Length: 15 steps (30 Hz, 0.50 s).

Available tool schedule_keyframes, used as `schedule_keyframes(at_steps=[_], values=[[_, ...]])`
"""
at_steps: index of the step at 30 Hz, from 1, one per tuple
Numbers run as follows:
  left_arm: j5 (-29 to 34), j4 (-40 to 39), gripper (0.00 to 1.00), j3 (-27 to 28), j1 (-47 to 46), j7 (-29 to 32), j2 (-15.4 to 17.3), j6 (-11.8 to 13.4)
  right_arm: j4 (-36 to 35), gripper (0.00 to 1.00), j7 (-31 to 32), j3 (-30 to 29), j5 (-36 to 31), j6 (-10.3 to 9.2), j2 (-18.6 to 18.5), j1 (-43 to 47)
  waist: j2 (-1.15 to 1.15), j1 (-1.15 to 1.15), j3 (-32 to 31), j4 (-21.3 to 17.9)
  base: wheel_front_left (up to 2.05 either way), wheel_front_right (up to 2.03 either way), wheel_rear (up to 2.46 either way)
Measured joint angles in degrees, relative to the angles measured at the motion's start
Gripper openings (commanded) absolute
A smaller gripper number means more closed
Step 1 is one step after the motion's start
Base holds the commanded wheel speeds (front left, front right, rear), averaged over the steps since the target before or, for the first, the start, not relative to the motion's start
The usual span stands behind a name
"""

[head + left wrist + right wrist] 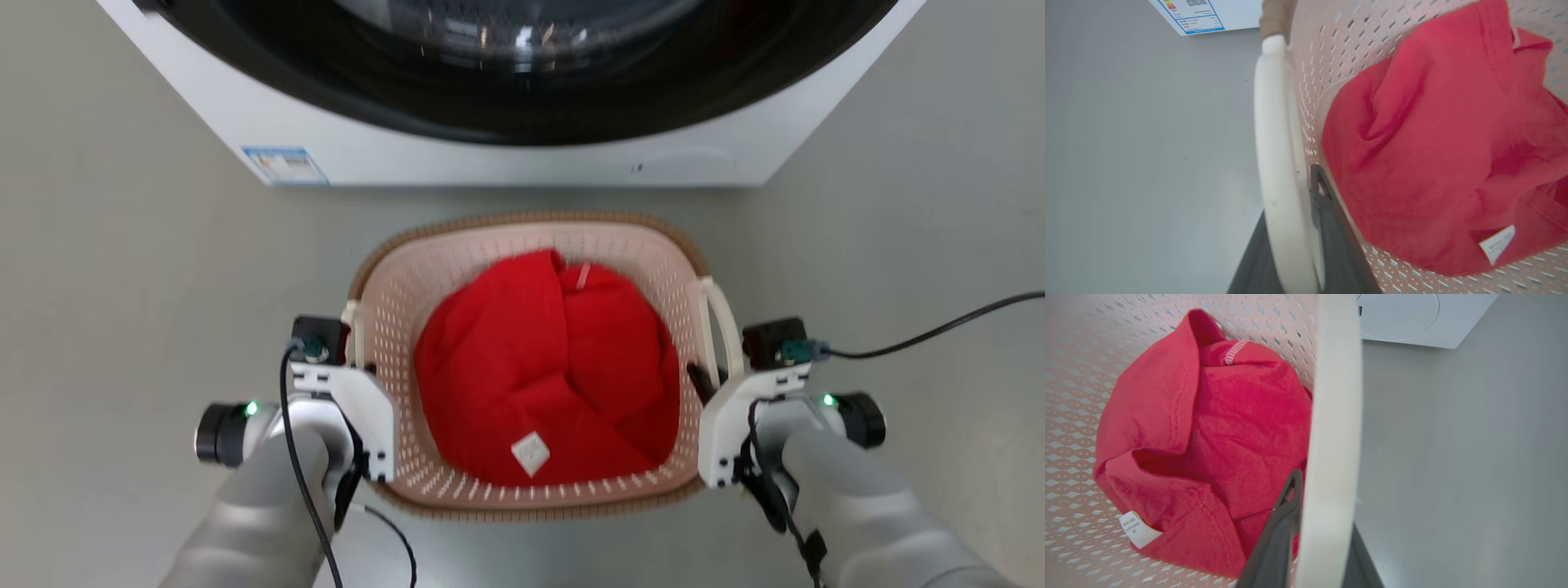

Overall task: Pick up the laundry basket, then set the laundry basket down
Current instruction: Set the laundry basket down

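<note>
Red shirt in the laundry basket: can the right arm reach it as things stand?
Probably not: the right end effector is clamped on the white handle of the laundry basket. Nothing covers the red shirt, so letting go would free the way.

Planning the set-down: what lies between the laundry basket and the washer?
Bare grey floor separates laundry basket from washer, by the head view.
</note>
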Motion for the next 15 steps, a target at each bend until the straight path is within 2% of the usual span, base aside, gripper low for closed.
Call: schedule_keyframes(at_steps=[8, 15], values=[[0.0, 0.0, 0.0, 0.5, -5.5, -2.3, 0.3, 0.5, 1.0, 0.0, -3.6, -1.0, 0.3, 0.01, 0.1, -4.7, 0.0, 0.0, 8.7, 0.5, 0.0, 0.0, 0.0], [0.0, 0.1, 0.0, 0.8, -7.6, -4.7, 0.7, 0.5, 1.3, 0.0, -5.6, -1.0, 0.8, 0.01, 0.2, -6.7, 0.0, 0.0, 13.1, 0.9, 0.0, 0.0, 0.0]])
